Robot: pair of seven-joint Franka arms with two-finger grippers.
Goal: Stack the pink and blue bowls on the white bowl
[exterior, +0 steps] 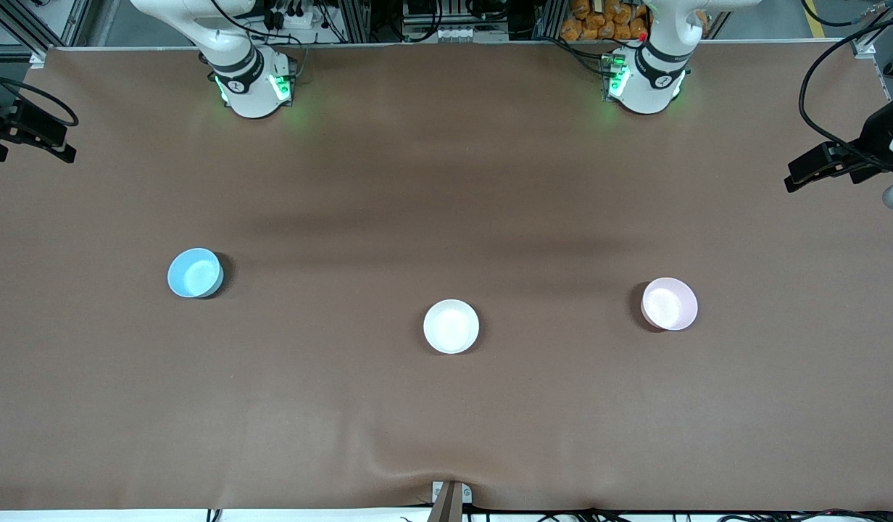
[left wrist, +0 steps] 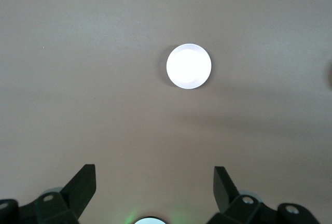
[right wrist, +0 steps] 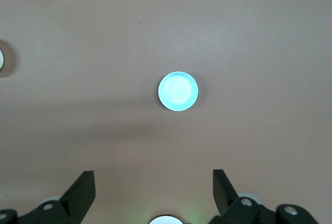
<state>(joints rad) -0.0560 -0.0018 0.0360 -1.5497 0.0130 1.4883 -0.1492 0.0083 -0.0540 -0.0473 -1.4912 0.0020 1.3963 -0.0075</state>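
Note:
Three small bowls stand apart on the brown table. The blue bowl [exterior: 195, 272] is toward the right arm's end. The pink bowl [exterior: 669, 303] is toward the left arm's end. The white bowl [exterior: 451, 326] lies between them, slightly nearer the front camera. Both hands are at the side edges of the front view. In the left wrist view my left gripper [left wrist: 154, 169] hangs open and empty high over the table, with the pink bowl [left wrist: 189, 66], washed out pale, far below. In the right wrist view my right gripper [right wrist: 153, 175] is likewise open, high above the blue bowl [right wrist: 178, 91].
The two arm bases [exterior: 254, 83] [exterior: 646, 80] stand along the table's edge farthest from the front camera. My black grippers [exterior: 26, 130] [exterior: 845, 163] reach in over both ends of the table. A small bracket [exterior: 450, 500] sits at the edge nearest the camera.

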